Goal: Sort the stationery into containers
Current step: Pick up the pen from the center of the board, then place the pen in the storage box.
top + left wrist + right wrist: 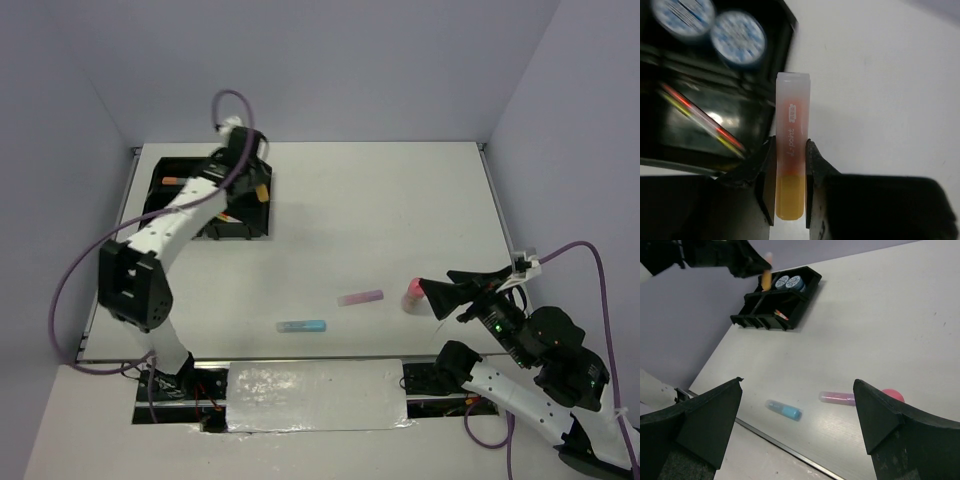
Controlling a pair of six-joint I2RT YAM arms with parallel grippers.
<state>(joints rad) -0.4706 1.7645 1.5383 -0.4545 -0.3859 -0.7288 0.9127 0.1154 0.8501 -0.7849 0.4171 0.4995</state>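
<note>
We judge the sort roughly half done. In the black plastic divided tray (812, 277), at the upper left of the overhead view, lie two round blue-white tape rolls (737, 37) and thin pink and yellow pens (705, 117), seemingly two, though blurred. The left end effector (790, 150) is clamped on one pastel orange highlighter (792, 100), held at the tray's right edge. Three pieces remain on the white tabletop (400, 200): one purple highlighter (360, 297), one blue highlighter (301, 326) and one pink-capped bottle (410, 295). The right end effector (797, 385) gapes wide, empty, near the bottle.
</note>
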